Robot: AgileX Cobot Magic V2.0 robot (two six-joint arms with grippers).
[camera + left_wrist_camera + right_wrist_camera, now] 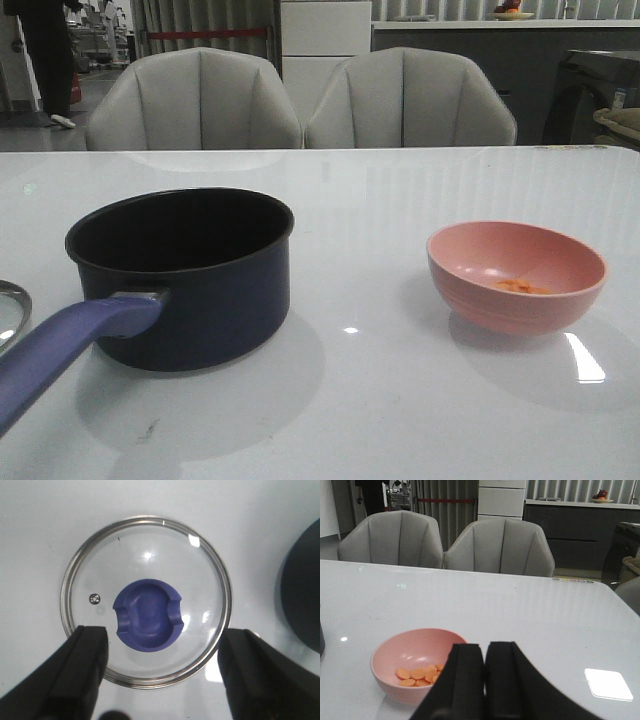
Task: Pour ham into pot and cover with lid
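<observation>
The dark navy pot [185, 275] stands on the left of the white table, its purplish-blue handle [60, 350] pointing toward the front left. A pink bowl [516, 272] on the right holds orange ham pieces [522, 287], seen as flat orange slices [418, 674] in the right wrist view. The glass lid [146, 600] with its blue knob [147, 615] lies flat on the table; only its edge [10, 310] shows in the front view. My left gripper [162, 652] hangs open above the lid, holding nothing. My right gripper [484, 652] is shut and empty, beside the pink bowl [410, 662].
Two grey chairs [300, 100] stand behind the table's far edge. The pot's dark side [302, 595] lies close to the lid in the left wrist view. White tabletop [360, 400] stretches between pot and bowl.
</observation>
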